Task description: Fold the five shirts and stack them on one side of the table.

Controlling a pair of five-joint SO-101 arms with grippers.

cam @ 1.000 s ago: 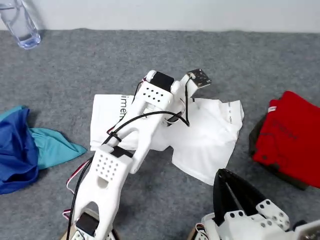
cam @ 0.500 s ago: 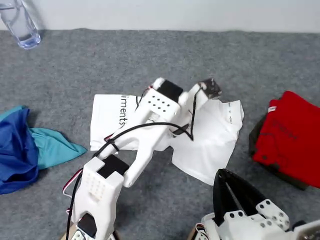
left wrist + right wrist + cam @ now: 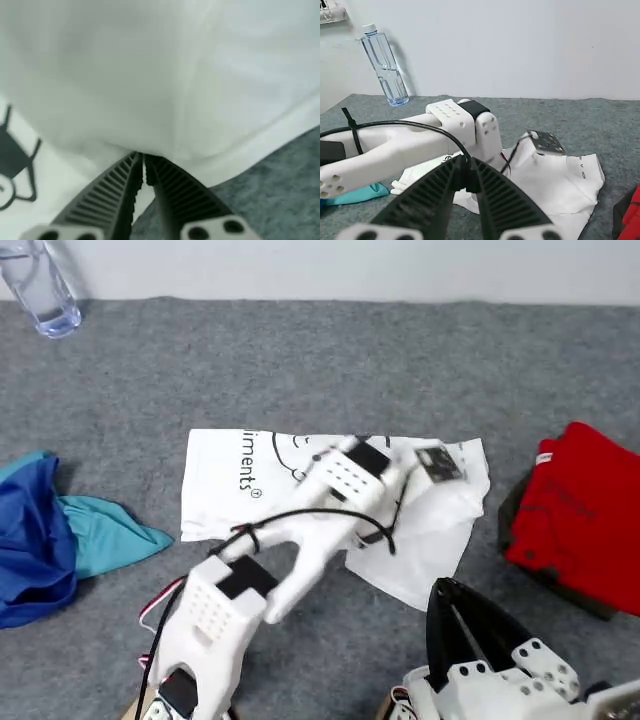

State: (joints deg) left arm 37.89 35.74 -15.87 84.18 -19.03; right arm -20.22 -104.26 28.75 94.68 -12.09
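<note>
A white shirt with dark print lies spread in the middle of the table. My left arm stretches over it, and my left gripper is shut on a fold of the white shirt near its right half. A folded red shirt rests at the right edge on something dark. Crumpled blue and teal shirts lie at the left edge. My right gripper hangs shut above the near right of the table, with its fingers holding nothing and apart from the white shirt.
A clear plastic bottle stands at the far left corner by the wall; it is also visible as the bottle. Grey carpet-like table surface stretches behind the white shirt.
My left arm has swung right and toward the near side, drawing the pinched white fabric with it and uncovering more of the shirt's print. The right arm has kept still.
</note>
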